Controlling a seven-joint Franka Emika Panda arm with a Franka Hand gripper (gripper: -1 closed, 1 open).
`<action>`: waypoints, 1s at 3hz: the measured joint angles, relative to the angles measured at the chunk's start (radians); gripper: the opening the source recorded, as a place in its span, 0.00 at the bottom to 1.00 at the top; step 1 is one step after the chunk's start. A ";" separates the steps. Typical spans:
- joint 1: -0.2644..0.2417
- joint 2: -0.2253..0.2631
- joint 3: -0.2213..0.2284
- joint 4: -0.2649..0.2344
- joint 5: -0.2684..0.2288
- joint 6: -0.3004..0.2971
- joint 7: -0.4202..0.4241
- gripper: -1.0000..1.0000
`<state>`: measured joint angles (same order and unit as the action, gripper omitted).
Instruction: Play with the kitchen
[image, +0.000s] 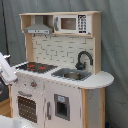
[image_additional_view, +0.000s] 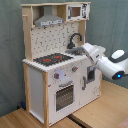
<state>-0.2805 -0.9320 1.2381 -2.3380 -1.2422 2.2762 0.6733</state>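
Note:
The kitchen (image: 60, 97) is a tall toy of white panels and pale wood and shows in both exterior views. On its counter are a black-red hob (image: 36, 66), a grey sink (image: 72, 75) and a black tap (image: 82, 59). Above hang a hood (image: 39, 29) and a small microwave (image: 70, 23). Knobs (image_additional_view: 57, 76) and an oven door (image_additional_view: 64, 96) sit on the front of the kitchen (image_additional_view: 35, 85). My white arm (image_additional_view: 107, 60) reaches in from the second exterior view's right. My gripper (image_additional_view: 87, 61) shows there by the sink and tap, above the cupboard door. In the first exterior view only a piece of the arm (image: 6, 70) shows at the left edge.
A grey curtain (image: 112, 50) hangs behind the kitchen. The kitchen stands on a wooden surface (image_additional_view: 100, 112). A pale rounded counter wing (image: 100, 80) juts out at the sink end. Something white (image: 10, 122) lies at the bottom left of the first exterior view.

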 joint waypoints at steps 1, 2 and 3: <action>0.000 0.000 -0.052 0.049 0.066 -0.060 -0.031 1.00; -0.004 0.003 -0.087 0.090 0.138 -0.116 -0.046 1.00; -0.035 0.011 -0.105 0.130 0.224 -0.157 -0.045 1.00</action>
<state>-0.3152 -0.9211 1.1334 -2.2077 -1.0177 2.1194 0.6287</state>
